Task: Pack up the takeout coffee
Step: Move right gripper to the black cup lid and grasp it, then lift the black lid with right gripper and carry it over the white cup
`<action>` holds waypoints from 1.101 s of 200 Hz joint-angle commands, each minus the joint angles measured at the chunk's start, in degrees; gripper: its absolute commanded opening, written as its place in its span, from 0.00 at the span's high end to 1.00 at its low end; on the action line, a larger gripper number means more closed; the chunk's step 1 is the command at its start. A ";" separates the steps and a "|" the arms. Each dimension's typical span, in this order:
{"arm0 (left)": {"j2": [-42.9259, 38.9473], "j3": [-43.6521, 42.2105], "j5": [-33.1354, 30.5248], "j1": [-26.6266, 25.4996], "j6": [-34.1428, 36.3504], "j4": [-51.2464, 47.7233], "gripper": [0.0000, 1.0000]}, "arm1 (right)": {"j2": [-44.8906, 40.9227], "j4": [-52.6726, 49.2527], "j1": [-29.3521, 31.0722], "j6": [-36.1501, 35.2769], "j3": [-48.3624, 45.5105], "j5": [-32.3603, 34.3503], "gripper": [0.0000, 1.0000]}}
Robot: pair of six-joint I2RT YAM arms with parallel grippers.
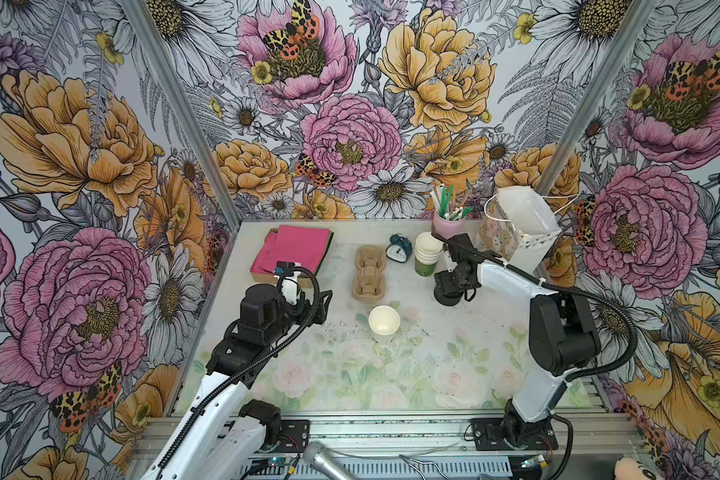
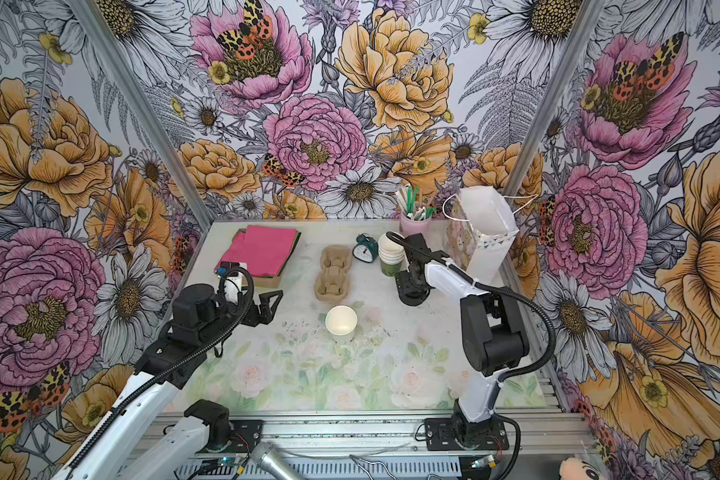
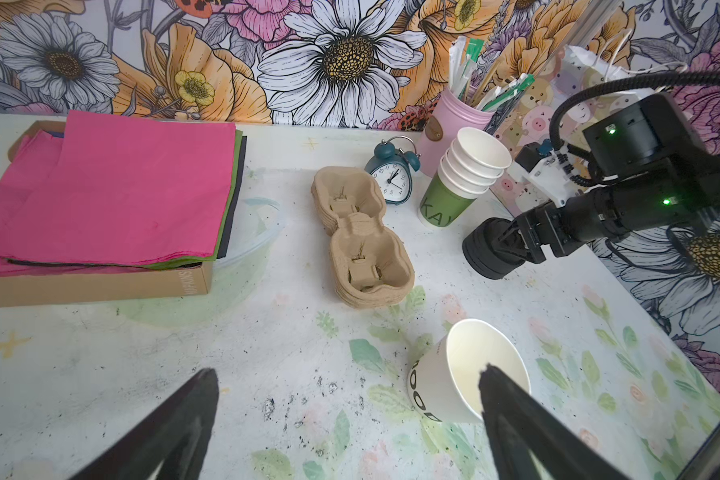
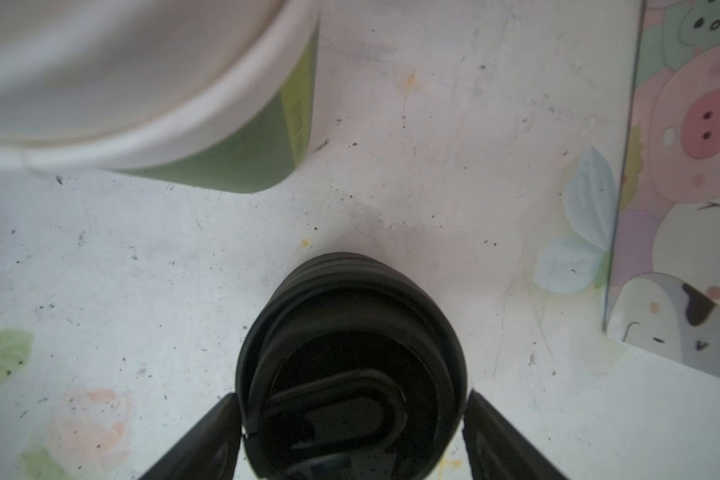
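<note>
While the white cup [image 1: 384, 324] stands lidless (mouth up) mid counter [image 1: 454, 361], L fingers [image 3: 184, 415] wide apart at its 9 o'clock, R fingers [image 4: 208, 440] astride black lid pile [image 4: 350, 365] at 2 o'clock, can't tell if clamped.

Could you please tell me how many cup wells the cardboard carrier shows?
2: the far well beside the alarm clock, the near well toward the open white cup. The carrier looks stacked, so lower ones may be hidden.
</note>
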 commanded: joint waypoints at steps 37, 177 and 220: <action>-0.74 -0.50 1.16 0.43 -0.02 0.80 0.01 | 0.56 -0.19 -0.75 0.15 0.99 -0.80 0.27; -1.00 -0.58 1.26 0.44 -0.10 0.74 0.01 | -10.27 -1.55 -0.79 1.77 0.94 -1.37 0.31; -1.17 -0.50 1.23 0.42 -0.12 0.72 0.01 | -17.36 -2.35 1.21 3.45 1.23 -6.03 0.31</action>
